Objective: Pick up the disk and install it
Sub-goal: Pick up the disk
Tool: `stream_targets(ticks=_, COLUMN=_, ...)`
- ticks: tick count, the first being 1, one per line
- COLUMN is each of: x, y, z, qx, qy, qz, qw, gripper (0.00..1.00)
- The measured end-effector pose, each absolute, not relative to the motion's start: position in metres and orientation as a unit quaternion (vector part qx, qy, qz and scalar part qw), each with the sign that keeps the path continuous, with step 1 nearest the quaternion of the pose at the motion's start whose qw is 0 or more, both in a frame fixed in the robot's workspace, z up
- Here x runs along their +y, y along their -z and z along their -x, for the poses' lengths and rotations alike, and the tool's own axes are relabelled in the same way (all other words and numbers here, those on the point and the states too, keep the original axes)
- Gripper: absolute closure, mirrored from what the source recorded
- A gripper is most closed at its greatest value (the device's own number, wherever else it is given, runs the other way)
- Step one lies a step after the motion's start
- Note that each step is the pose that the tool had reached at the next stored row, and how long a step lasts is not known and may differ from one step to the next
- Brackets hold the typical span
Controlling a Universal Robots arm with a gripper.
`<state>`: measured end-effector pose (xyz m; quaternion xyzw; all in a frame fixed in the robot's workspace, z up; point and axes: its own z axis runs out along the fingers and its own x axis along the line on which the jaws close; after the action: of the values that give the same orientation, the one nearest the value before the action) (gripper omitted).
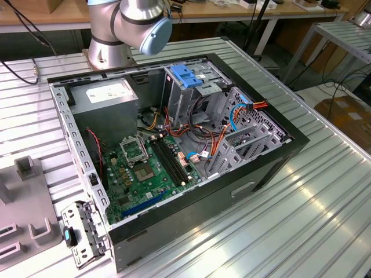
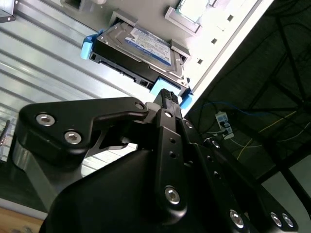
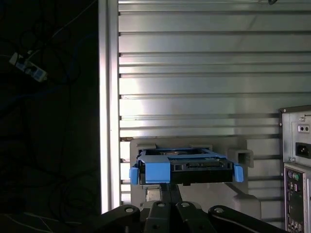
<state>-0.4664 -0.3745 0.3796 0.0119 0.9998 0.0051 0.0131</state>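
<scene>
On one grey fixture (image 3: 214,191) lies one disk (image 3: 182,167), pincer (image 3: 170,188) just beside.

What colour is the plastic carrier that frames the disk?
Blue. The carrier around the disk shows best in the second wrist view.

- One computer case (image 1: 174,231), lid off.
- Inside the case: one power supply box (image 1: 107,95), one motherboard (image 1: 142,171), one drive cage (image 1: 188,81) with a blue top.
- Beside the case: one grey fixture plate (image 1: 23,197), one disk (image 2: 138,46) in a blue carrier on it.
- One arm (image 1: 130,23), based just beyond the case's power-supply end; one gripper (image 2: 166,96).
</scene>
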Motion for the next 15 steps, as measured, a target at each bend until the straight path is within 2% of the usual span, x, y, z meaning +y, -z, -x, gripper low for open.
stream_targets(ticks=9, x=-0.3744, y=-0.3796, z=0.4667, qx=1.0, qy=-0.005, qz=-0.007, qw=0.013, gripper=0.89)
stream_targets(ticks=15, x=-0.3744, y=-0.3796, z=0.4667, qx=0.999, qy=-0.006, qz=0.05, qw=0.013, gripper=0.89)
